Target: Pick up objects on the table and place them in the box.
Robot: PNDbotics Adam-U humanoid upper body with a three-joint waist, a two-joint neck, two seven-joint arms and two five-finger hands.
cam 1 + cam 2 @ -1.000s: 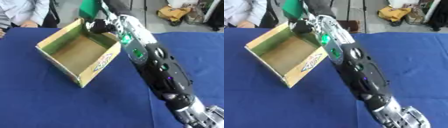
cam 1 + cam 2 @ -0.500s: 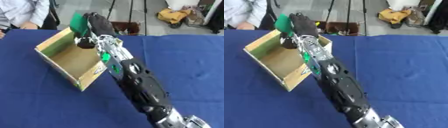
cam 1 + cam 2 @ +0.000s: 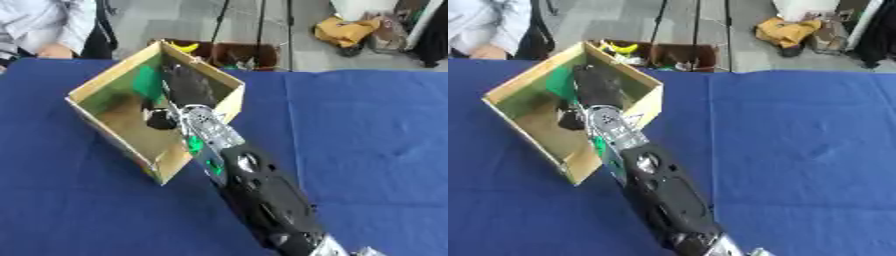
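Table [image 3: 376, 150]: blue cloth across the whole view.
Arm [image 3: 262, 195]: the right one — black, running up from the lower edge and over the near wall of the box.
Box [image 3: 105, 131]: open cardboard, sitting askew at the far left of the table.
Right hand [image 3: 188, 86]: down inside the box, its back to the camera — whether the fingers are curled or slack, cannot tell.
Green object [image 3: 147, 82]: inside the box, against the far wall, just left of the hand.

no readable text, box [image 3: 229, 105] print hidden
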